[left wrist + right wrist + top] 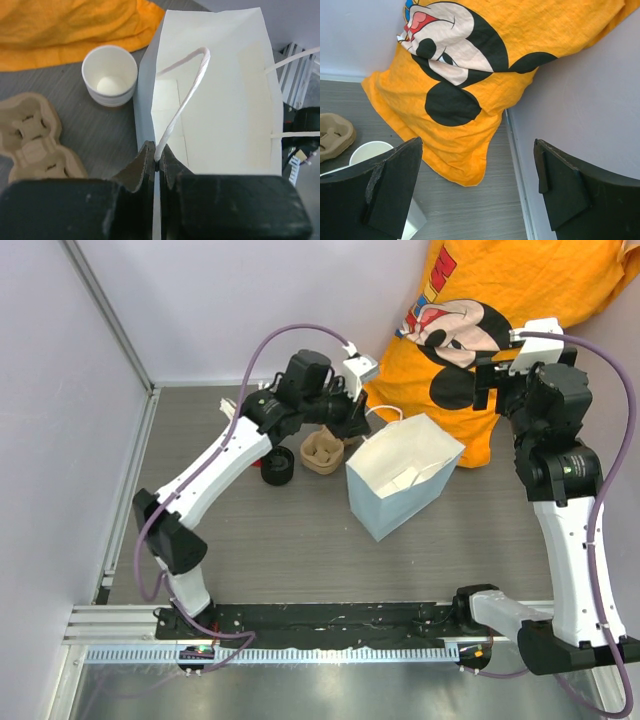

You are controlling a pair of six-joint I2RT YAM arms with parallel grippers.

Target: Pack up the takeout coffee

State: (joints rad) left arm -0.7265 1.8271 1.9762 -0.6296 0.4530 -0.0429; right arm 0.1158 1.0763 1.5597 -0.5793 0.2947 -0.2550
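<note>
Grey wood-grain laminate covers the tabletop [300, 560], a flat, hard base for everything on it. Soft orange cloth [470, 60] printed with a cartoon mouse hangs crumpled over the far right corner and takes no part in the work.

A light-blue paper bag [225, 100] stands upright in the middle, stiff and creased, its mouth gaping. The left end effector [156, 160] is pressed together on the bag's twisted paper-cord handle [187, 95], pinching it near the base of the loop. This grip probably serves to steady the light bag and hold its mouth wide for loading.

The right end effector [476, 150] hovers high near the far right wall with its dark, wedge-shaped fingers [390, 190] spread wide and nothing between them, seemingly free to fetch the cup.

A moulded pulp cup carrier [30, 145], tan, fibrous and rounded, lies flat to the left of the bag.

The paper cup [109, 75] is not packed yet: it stands upright on the tabletop just beside the bag's outer wall, smooth and white inside, without its top. The round black plastic lid [277, 466] rests apart from it, left of the carrier.
</note>
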